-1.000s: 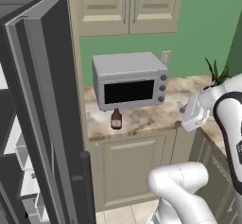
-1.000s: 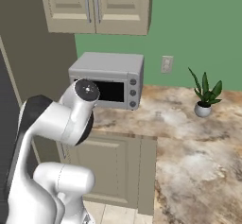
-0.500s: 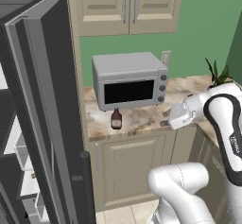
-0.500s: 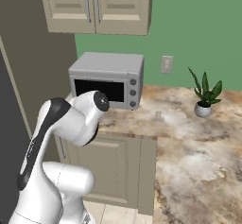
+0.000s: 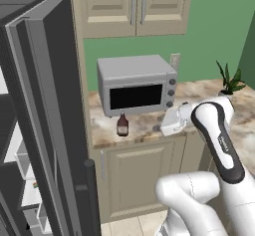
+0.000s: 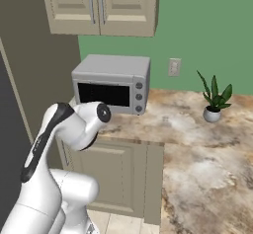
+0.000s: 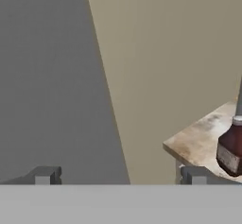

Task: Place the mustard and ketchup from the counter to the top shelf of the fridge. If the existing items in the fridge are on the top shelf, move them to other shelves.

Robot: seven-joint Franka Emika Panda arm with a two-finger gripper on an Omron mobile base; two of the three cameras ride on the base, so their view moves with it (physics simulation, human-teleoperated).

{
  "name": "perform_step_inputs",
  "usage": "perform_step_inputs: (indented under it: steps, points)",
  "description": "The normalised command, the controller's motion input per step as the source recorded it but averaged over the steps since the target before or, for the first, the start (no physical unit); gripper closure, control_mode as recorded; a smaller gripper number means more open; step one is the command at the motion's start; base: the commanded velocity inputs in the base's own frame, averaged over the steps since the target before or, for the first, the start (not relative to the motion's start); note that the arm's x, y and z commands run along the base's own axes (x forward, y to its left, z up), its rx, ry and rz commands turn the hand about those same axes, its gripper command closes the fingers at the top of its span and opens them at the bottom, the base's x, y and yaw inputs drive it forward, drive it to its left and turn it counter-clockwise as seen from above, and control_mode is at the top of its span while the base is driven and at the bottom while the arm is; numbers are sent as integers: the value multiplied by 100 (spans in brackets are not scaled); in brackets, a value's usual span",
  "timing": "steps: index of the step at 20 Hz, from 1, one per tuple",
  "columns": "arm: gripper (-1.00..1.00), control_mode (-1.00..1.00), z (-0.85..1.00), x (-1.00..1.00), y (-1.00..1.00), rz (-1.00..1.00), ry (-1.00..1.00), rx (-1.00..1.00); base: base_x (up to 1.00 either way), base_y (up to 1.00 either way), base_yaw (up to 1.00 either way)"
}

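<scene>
The ketchup (image 5: 122,125), a small dark reddish-brown bottle, stands upright on the marbled counter (image 5: 144,128) in front of the microwave. My gripper (image 5: 163,127) hovers over the counter to its right, a short gap away. In the hand view the gripper (image 7: 120,176) is open with nothing between its fingertips (image 7: 45,175). There the ketchup (image 7: 231,147) sits off to the right on the counter's corner (image 7: 196,138). The fridge's dark grey open door (image 5: 45,110) stands to the left. The mustard, the top shelf and the existing items are out of view.
A grey microwave (image 5: 137,84) stands at the back of the counter, just behind the ketchup. A potted plant (image 6: 213,99) sits far right by the green wall. Beige cabinets (image 5: 134,173) lie under the counter. White shelves (image 5: 22,180) show low at the left.
My arm has swung left and a little down along the counter, carrying the hand closer to the ketchup. The ketchup has stayed put.
</scene>
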Motion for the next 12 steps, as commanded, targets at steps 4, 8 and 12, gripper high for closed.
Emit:
perform_step_inputs:
  steps: [4, 8, 12]
  points:
    - [-100, -100, -2, 29, -20, 13, -2, 0, 0, 0, 0]
    - [-100, -100, -11, 26, -7, 13, -1, 4, 0, 0, 0]
    - [-100, -100, -4, 20, 2, 7, 0, 7, 0, 0, 0]
